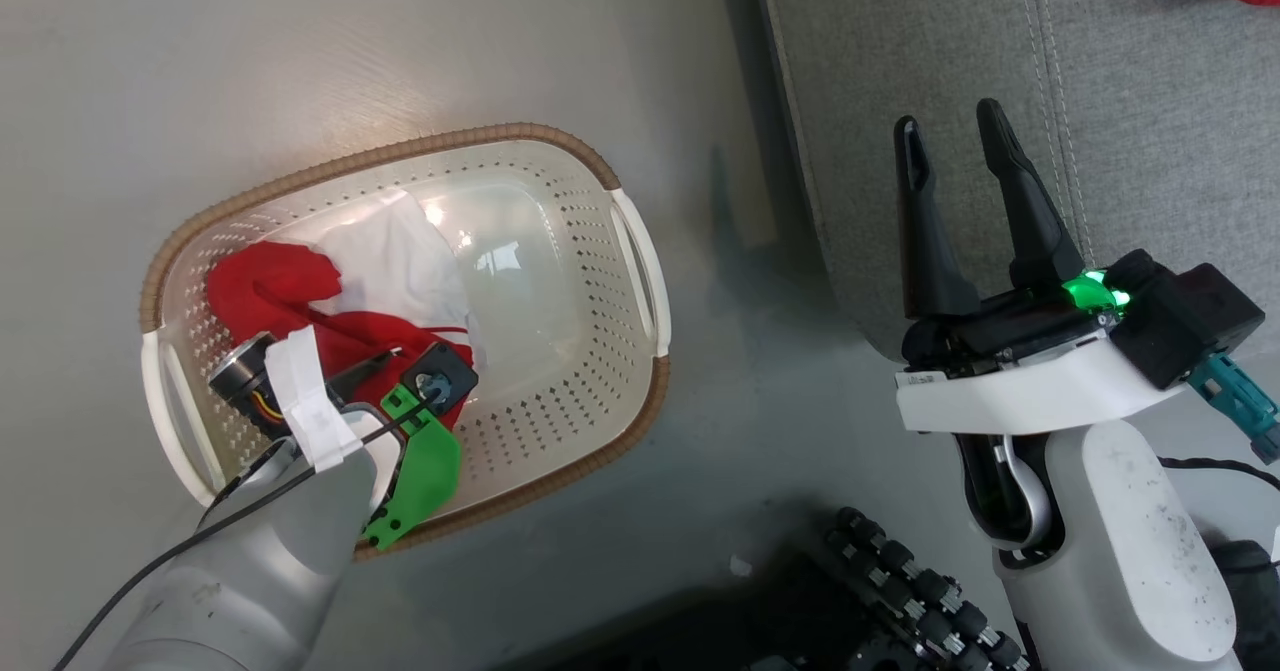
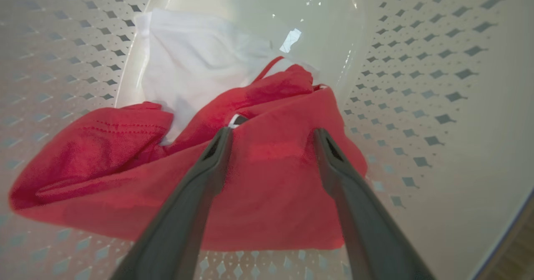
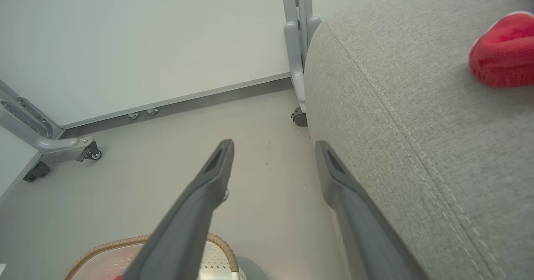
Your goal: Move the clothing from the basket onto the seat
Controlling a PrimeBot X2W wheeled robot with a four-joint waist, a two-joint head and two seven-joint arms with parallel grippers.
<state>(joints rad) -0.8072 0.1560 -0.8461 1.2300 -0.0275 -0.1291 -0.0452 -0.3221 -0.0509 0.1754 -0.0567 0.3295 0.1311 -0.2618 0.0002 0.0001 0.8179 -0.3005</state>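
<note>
The cream perforated basket (image 1: 600, 371) stands on the floor to the left of the seat (image 1: 1150, 151). Inside it lies crumpled red clothing (image 1: 285, 281) with a white panel (image 1: 395, 246). My left gripper (image 2: 272, 140) reaches down into the basket, open, its two fingers straddling a fold of the red cloth (image 2: 271, 188). In the head view that arm's wrist covers part of the cloth. My right gripper (image 1: 950, 121) hovers open and empty over the seat's front-left edge. Another red garment (image 3: 502, 50) rests on the grey seat (image 3: 417, 125).
The basket's white handle (image 1: 640, 251) faces the seat, with a strip of floor (image 1: 740, 281) between them. My wheeled base (image 1: 900, 591) is at the bottom. Grey frame legs on casters (image 3: 296, 63) stand by the wall.
</note>
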